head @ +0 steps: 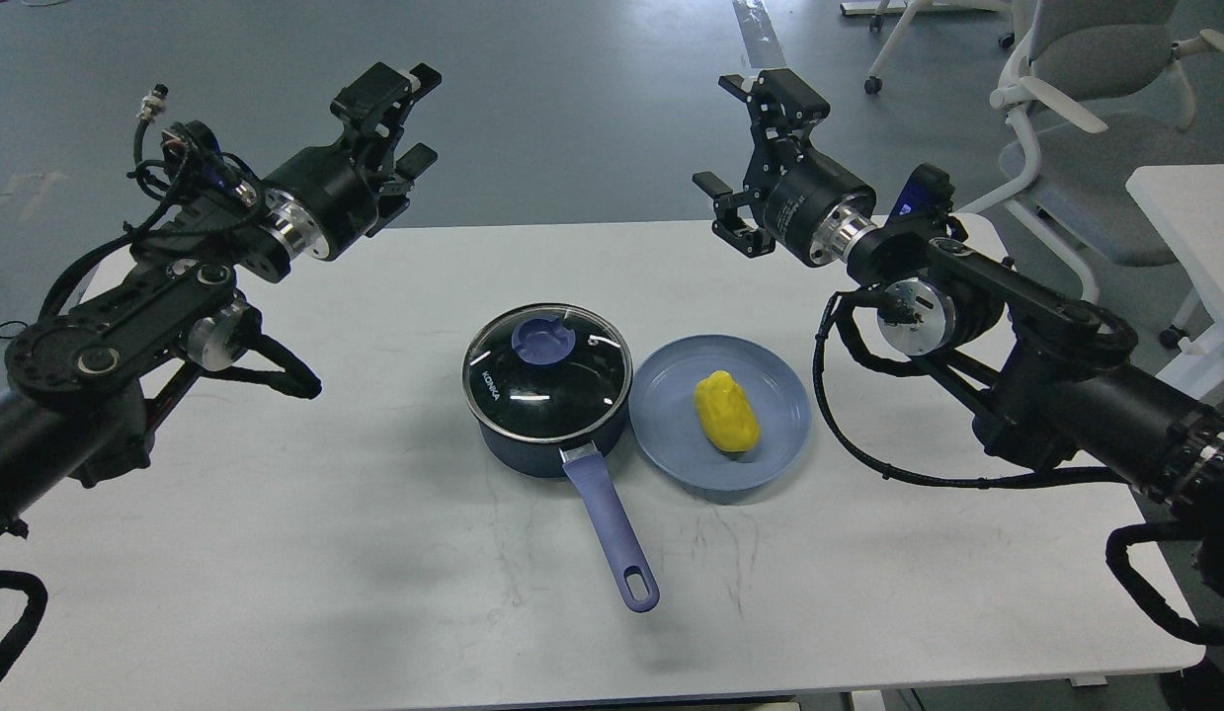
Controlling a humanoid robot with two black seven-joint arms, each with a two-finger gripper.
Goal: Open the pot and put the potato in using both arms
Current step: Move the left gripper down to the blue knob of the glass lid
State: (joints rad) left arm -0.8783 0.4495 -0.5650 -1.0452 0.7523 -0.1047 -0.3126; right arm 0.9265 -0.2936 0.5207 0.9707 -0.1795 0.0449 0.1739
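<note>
The dark navy pot [525, 457] stands at the table's middle, its periwinkle handle [610, 528] pointing toward me. A round glass lid [572, 390] with a blue knob [542, 339] sits on it. The yellow potato [726, 411] lies on a flat blue plate [671, 395] just right of the pot. My left gripper [414, 118] is open and empty, raised high above the table's far left edge, well away from the pot. My right gripper [722, 133] is open and empty, raised beyond the far edge, behind the plate.
The white table [276, 494] carries only the pot and the plate. A grey office chair [1086, 59] and a second white table [1184, 217] stand at the far right, behind my right arm. Grey floor lies beyond the table.
</note>
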